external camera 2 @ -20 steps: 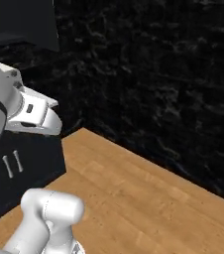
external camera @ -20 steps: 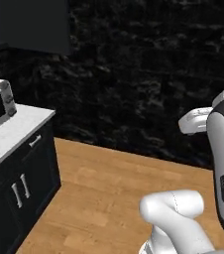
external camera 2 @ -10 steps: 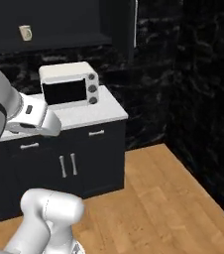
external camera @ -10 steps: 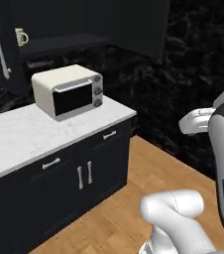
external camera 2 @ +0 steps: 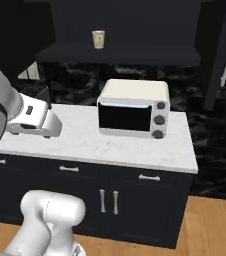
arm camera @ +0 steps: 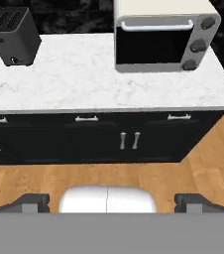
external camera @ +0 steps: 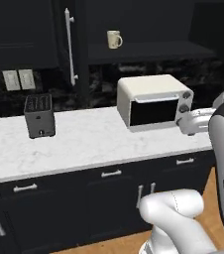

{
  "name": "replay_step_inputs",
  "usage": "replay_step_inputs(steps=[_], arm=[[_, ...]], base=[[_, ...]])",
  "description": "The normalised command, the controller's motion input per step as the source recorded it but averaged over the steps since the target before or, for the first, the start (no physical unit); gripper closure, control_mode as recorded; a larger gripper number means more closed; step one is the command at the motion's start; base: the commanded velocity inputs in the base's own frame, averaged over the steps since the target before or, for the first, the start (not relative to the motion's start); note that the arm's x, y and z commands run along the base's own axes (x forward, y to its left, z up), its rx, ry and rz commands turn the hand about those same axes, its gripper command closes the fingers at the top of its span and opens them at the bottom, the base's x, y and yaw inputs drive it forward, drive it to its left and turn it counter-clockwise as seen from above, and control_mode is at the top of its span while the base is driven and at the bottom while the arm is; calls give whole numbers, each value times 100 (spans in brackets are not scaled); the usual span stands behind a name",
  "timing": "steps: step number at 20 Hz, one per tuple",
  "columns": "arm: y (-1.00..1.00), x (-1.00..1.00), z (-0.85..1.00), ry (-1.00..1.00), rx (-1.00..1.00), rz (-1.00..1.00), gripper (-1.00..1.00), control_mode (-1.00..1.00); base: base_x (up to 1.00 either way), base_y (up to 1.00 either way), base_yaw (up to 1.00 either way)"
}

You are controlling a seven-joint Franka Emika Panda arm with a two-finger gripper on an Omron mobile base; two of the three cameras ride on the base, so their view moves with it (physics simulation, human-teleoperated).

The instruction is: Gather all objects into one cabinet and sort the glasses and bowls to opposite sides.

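While your fingers (arm camera: 112, 202) stand spread wide and empty, the small cream-beige handled cup (external camera: 114, 39) sits on the open black cabinet's dark shelf (external camera: 148, 50) above the white counter (external camera: 84, 141); being rigid, light, likely breakable, pinch its rim.

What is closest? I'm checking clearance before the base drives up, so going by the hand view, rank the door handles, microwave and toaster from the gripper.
1. door handles: the pair low on the base cabinets, straight ahead of the gripper.
2. microwave: on the counter, ahead and towards the view's right.
3. toaster: on the counter, far to the view's left and set back.
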Motion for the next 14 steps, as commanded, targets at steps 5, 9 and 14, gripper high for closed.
replay_step_inputs(steps=[5,9,14], arm=[[0,0,0,0,0,0,-100,100],[0,0,0,0,0,0,-100,100],[0,0,0,0,0,0,-100,100]], base=[[53,-56,40],[44,-67,11],[57,-51,5]])
